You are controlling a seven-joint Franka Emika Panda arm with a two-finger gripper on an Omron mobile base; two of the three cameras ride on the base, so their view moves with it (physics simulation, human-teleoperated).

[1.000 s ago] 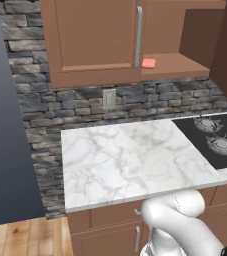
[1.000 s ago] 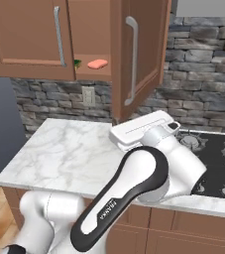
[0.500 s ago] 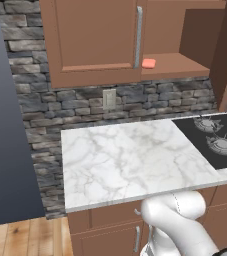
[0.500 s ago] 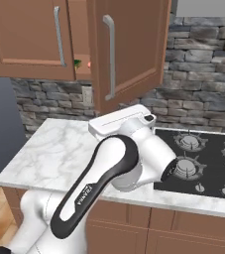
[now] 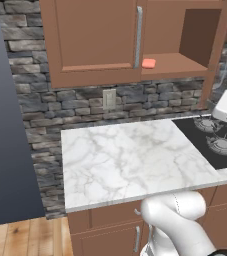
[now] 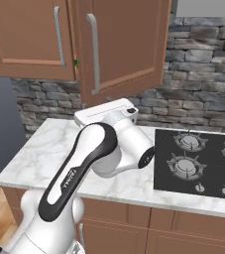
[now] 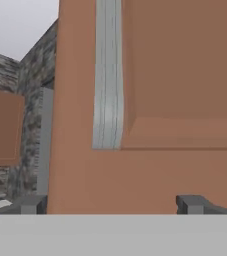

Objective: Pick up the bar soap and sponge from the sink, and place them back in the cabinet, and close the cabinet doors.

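The cabinet (image 5: 180, 65) hangs over the counter with its left door (image 5: 95, 40) shut. On its wooden shelf lies the pink bar soap (image 5: 148, 63). The right cabinet door (image 6: 126, 44) stands partly swung in, its silver handle (image 6: 93, 54) facing me. A sliver of the green sponge (image 6: 77, 63) peeks out between the two doors. My gripper (image 7: 110, 204) is open, its fingertips (image 7: 192, 202) close to the outer face of the right door, just below the handle (image 7: 107, 75). Nothing sits between the jaws. The sink is out of view.
A white marble counter (image 5: 130, 160) runs below the cabinet, with a black gas hob (image 6: 198, 158) at its right end. A stone backsplash with a wall socket (image 5: 109, 99) lies behind. Low brown cabinets (image 6: 134, 223) stand under the counter.
The right cabinet door has swung well toward shut, with my hand moving left behind it. In the right base view the door now covers the soap.
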